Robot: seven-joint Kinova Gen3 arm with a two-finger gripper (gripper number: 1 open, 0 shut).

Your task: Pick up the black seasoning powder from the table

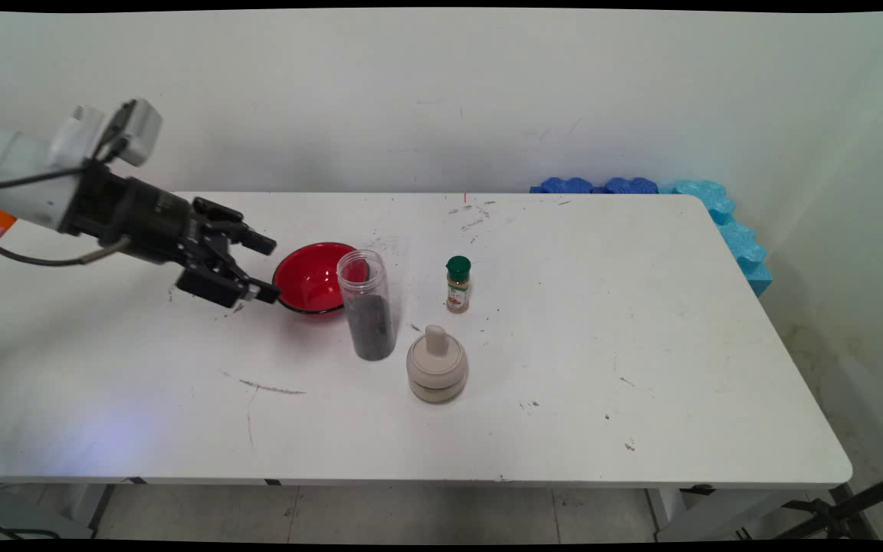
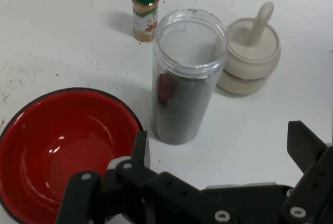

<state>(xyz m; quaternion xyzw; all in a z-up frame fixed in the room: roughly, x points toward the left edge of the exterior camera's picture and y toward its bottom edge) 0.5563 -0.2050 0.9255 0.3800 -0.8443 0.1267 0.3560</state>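
While the arm reaches in low from the left, the gripper (image 1: 265, 268) hangs just beside the left rim of the red bowl (image 1: 311, 280), fingers spread apart with nothing between them. Hand view confirms: one finger (image 2: 140, 148) sits over the bowl's rim (image 2: 31, 109), the other finger (image 2: 304, 146) is off to the side over bare table, wide gap between. Bowl is red inside, dark rim, looks empty. Just right of the bowl stands a clear plastic jar (image 1: 367, 307), upright, no lid, roughly half full of dark granules; in the main view it overlaps the bowl's right edge, but the hand view shows it (image 2: 186, 78) standing beside the bowl, whether touching I cannot tell. Small spice bottle (image 1: 457, 284) with green cap stands upright further right, apart from the jar. Beige lidded pot with a knob on top (image 1: 437, 366) sits near the jar's base on the near side. All on the white table (image 1: 641, 345). Blue foam pieces (image 1: 717, 215) lie along the far right corner.
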